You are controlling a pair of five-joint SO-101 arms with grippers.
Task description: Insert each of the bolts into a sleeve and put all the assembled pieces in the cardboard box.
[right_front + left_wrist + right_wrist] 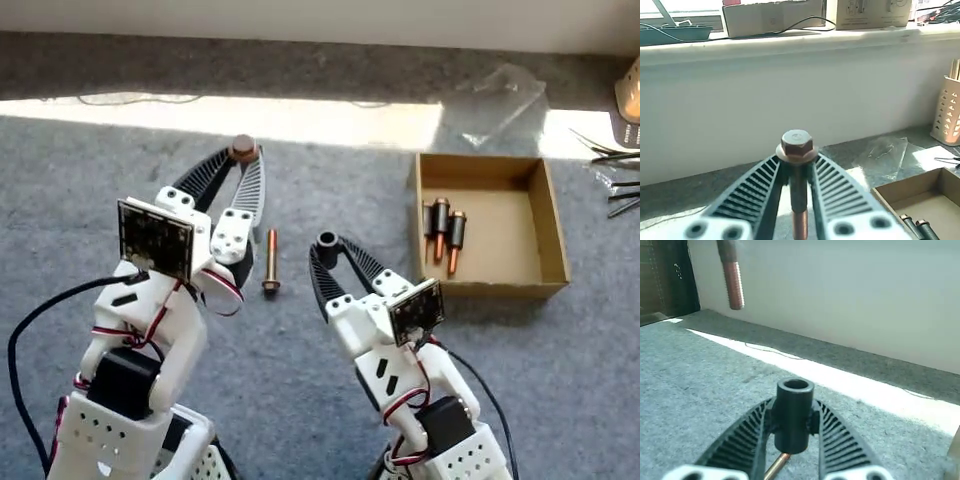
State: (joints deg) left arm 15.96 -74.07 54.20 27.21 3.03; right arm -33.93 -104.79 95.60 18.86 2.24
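Grey carpet (300,400) covers the bench, with a strip of sunlight along the far side under a pale wall.

Closest to me, the right gripper (333,250) is clamped on a sleeve (795,400), which stands upright with its open end facing up. It is a short black tube with a smooth round bore.

Just to the left of it, between the two arms, a loose bolt (271,260) lies flat on the carpet with its head toward me. Neither gripper touches it.

Farther out, the left gripper (242,160) is closed narrow around a bolt (797,145), gripping the shank just under the washer so the hex head sits above the fingertips and the thread hangs below. The bolt is copper-coloured, darker high on the shank, and it hangs straight. From the right wrist I see its threaded tip well apart from the sleeve and off to one side.

The cardboard box (505,225) sits off beside the right arm. Three assembled pieces (441,230) lie side by side against one wall.

So I judge three are finished. The held pair has not yet been joined and boxed, and the loose bolt is left after that. Beyond the box lies a clear plastic bag (497,98).
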